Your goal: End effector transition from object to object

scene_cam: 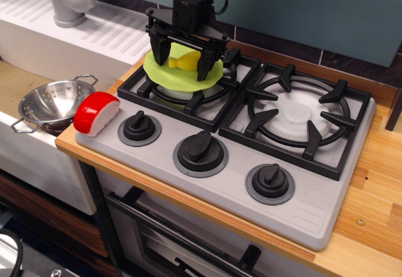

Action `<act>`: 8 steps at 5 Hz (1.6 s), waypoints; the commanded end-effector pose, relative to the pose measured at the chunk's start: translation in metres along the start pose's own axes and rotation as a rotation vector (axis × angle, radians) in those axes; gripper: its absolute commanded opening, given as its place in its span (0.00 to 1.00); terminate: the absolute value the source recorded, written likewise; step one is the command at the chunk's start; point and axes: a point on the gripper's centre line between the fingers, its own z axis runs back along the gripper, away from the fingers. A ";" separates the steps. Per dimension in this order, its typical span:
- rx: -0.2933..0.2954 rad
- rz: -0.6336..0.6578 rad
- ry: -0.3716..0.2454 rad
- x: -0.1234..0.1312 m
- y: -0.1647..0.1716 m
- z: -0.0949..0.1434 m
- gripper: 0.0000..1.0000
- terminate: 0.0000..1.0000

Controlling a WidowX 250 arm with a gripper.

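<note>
My black gripper (183,68) hangs from its cylindrical wrist over the back-left burner of the toy stove (314,208). Its two long dark fingers (161,52) are spread wide apart. They stand on either side of a small yellow object (183,61) that lies on a lime-green plate (157,70). The plate rests on the left burner's black grate. The fingers appear just clear of the yellow object, with the tips close to the plate. A red and white block (96,114) sits at the stove's front-left corner.
A steel colander (55,104) sits in the sink to the left. A grey faucet (69,0) stands at the back left. Three black knobs (201,151) line the stove's front. The right burner grate (298,117) holds nothing. Wooden counter (377,189) lies to the right.
</note>
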 end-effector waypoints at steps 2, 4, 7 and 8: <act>0.003 0.010 0.010 -0.004 -0.001 0.009 1.00 0.00; 0.022 0.018 0.012 -0.011 0.000 0.018 1.00 0.00; 0.016 0.021 0.022 -0.012 -0.002 0.024 1.00 0.00; 0.021 0.019 0.032 -0.011 0.002 0.031 1.00 0.00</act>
